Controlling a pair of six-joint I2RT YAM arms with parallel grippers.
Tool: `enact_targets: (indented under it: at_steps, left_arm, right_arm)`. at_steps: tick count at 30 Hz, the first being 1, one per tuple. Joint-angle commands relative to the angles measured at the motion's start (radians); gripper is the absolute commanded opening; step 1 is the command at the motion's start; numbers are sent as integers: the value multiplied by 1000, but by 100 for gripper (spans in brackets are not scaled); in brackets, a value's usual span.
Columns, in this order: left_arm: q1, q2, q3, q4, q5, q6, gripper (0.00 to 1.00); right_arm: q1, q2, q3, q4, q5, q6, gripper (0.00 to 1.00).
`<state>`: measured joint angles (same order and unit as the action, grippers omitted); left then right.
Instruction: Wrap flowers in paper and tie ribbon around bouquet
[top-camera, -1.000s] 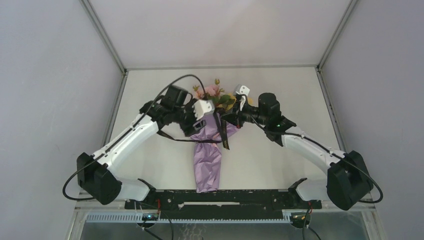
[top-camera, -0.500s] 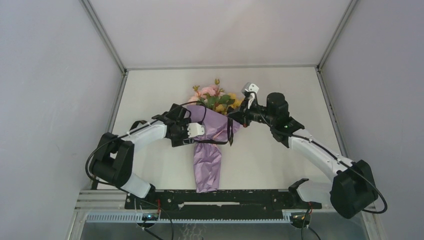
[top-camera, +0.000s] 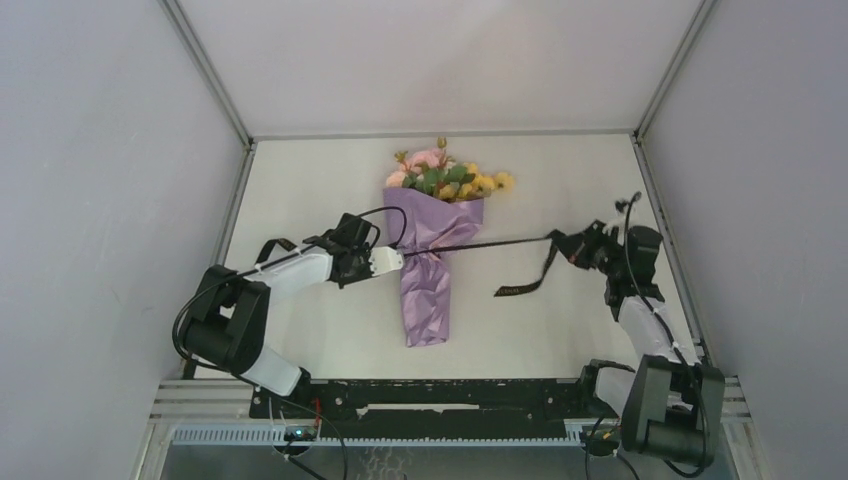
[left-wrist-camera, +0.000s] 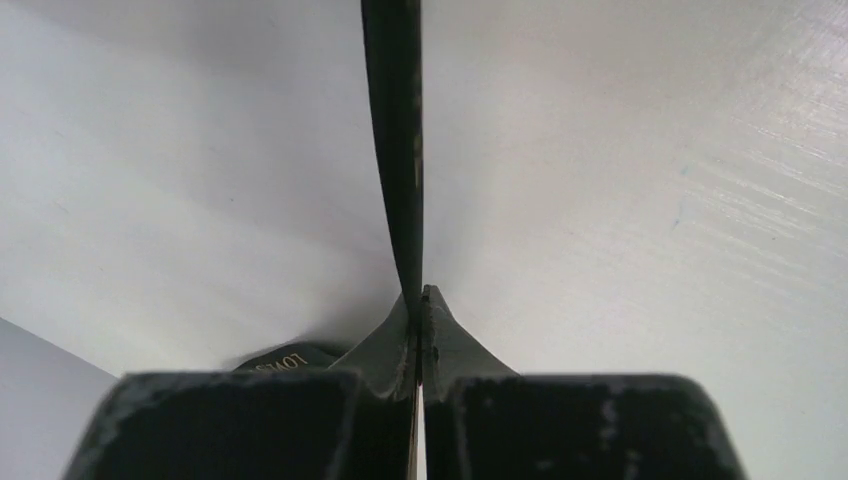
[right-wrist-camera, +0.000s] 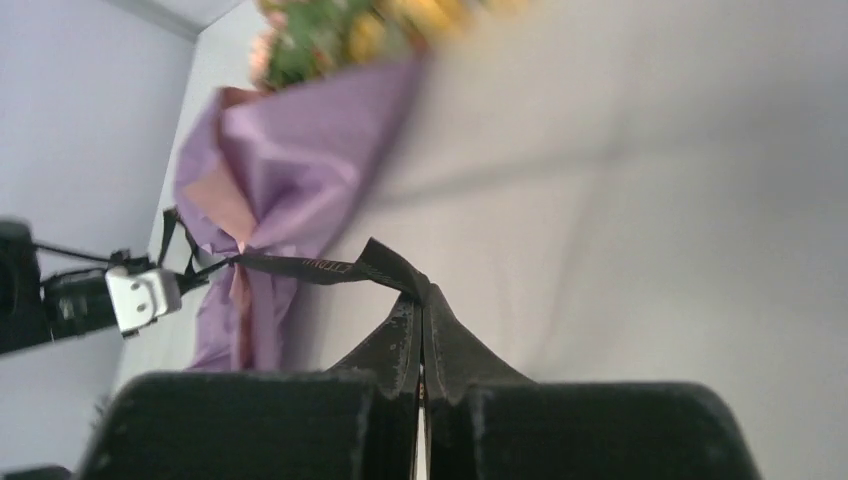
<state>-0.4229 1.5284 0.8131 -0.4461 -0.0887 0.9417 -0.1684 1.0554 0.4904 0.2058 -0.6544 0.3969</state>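
While L claw (top-camera: 397, 260) & R claw (top-camera: 562, 241) each clench the ribbon (top-camera: 495, 242) taut across the bouquet (top-camera: 428, 300) mid-frame, tying's in hand; next prob needs crossing ends to knot.

Upside-down pale lettering, perhaps "LOVE", on the ribbon (left-wrist-camera: 397, 150)

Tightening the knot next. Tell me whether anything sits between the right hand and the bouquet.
Nothing visible does. The ribbon runs taut from the right hand over the table to the bouquet; only its own loose tail droops beside the hand.
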Motion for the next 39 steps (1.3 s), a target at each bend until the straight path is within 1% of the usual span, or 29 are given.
enact_targets:
  at_steps: [1,3,6,10,15,18,20,22,23,28,30,34,36,39]
  left_arm:
    - [37,-42,-53,-22,-100,-66,0]
    - [44,-73,-75,-34,-91,-69,0]
    - [58,-142,-116,-1,-99,-69,0]
    - [107,-173,-128,12,-104,-72,0]
    - [133,-181,-131,10,-113,-78,0]
    - [133,-212,-112,-26,-61,-107,0]
    - [128,-231,-67,-90,8,-151,0]
    - [110,-245,-16,-154,69,-197,0]
    - [95,-252,11,-184,93,-221,0]
    - [-31,-272,146,-366,200,-307,0]
    - [-77,-286,194,-419,243,-336,0]
    - [-147,-315,277,-497,364,-377,0]
    - [-168,-314,324,-520,402,-405,0]
    - [-189,-318,350,-526,436,-433,0]
  right_arm:
    - [-175,6,-143,127,18,223,0]
    - [-245,-16,-197,150,21,251,0]
    - [-336,-61,-246,150,30,265,0]
    - [-467,-70,-270,168,-26,297,0]
    - [-486,-60,-269,189,-40,315,0]
    - [-467,-66,-265,173,-40,302,0]
    - [-408,-83,-245,115,-17,265,0]
    - [-306,-110,-216,35,30,212,0]
    - [-236,-127,-198,-3,55,191,0]
    - [38,-248,-153,-169,207,138,1]
    - [147,-297,-132,-275,261,121,8]
    - [363,-348,-89,-416,287,120,36]
    - [458,-360,-32,-534,324,98,44]
    - [591,-388,69,-680,457,49,52]
